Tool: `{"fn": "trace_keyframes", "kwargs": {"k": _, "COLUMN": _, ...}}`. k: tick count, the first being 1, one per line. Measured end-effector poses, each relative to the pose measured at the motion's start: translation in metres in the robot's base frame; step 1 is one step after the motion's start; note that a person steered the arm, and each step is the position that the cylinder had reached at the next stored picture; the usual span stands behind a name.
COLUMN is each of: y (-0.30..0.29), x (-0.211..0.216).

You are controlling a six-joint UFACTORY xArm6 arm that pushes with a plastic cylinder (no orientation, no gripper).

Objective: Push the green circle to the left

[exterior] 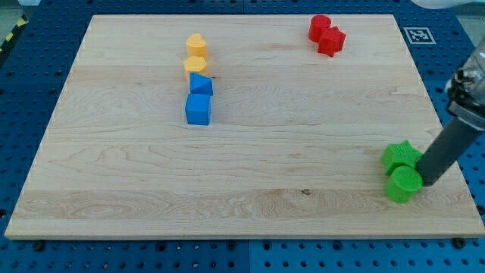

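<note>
The green circle [403, 184] sits near the tabletop's [250, 174] right edge, close to the bottom right corner, touching a green star-shaped block [401, 155] just above it, with wide bare wood stretching from it toward the view's left. The arm carries no claw, only a dark rod whose tip [428, 183] rests against the circle's right side. Well away from the circle, two yellow blocks [196, 54] and two blue blocks [199, 98] line up toward the upper left, and two red blocks [326, 34] lie near the top edge.
</note>
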State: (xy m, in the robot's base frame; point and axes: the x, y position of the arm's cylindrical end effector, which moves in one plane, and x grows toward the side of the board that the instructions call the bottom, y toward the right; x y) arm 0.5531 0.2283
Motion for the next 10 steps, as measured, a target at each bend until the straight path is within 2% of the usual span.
{"fn": "trace_keyframes", "kwargs": {"k": 1, "y": -0.008, "x": 0.012}}
{"fn": "trace_keyframes", "kwargs": {"k": 3, "y": 0.037, "x": 0.041}}
{"fn": "trace_keyframes", "kwargs": {"k": 5, "y": -0.016, "x": 0.045}}
{"fn": "trace_keyframes", "kwargs": {"k": 7, "y": -0.041, "x": 0.003}}
{"fn": "trace_keyframes", "kwargs": {"k": 10, "y": -0.139, "x": 0.008}}
